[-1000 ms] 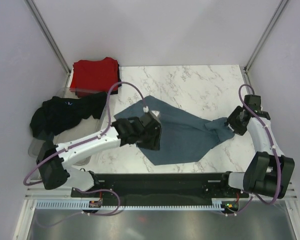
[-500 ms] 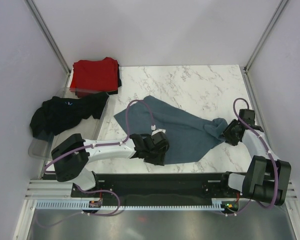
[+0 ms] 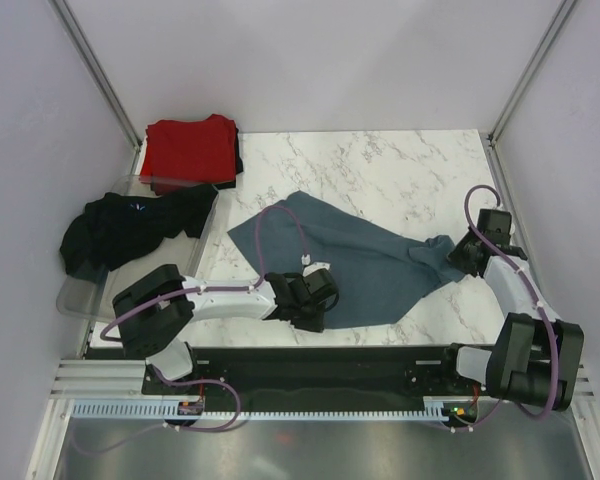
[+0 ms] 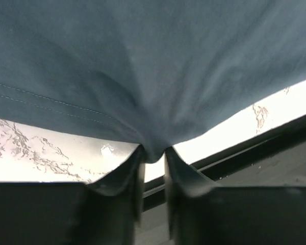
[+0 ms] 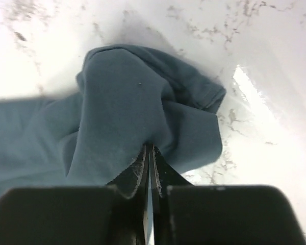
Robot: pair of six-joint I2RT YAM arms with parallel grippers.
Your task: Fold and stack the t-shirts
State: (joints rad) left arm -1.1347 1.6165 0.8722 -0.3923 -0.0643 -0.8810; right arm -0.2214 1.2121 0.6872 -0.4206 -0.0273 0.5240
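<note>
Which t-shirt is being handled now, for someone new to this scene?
On the white marble-patterned table, look mid-table ahead of the arms. The slate blue-grey cloth t-shirt lies spread there, the left gripper pinching its near edge, the right gripper shut just above its bunched right end. It alone is spread out: the bright red t-shirt sits folded and the black t-shirt crumpled, at the left.

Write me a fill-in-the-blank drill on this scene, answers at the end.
The left tool pinches the spread t-shirt, whose colour is ____.
The neatly folded t-shirt at the far left is ____.
The black t-shirt lies crumpled over the clear ____.
Answers: blue-grey; red; tray.
</note>
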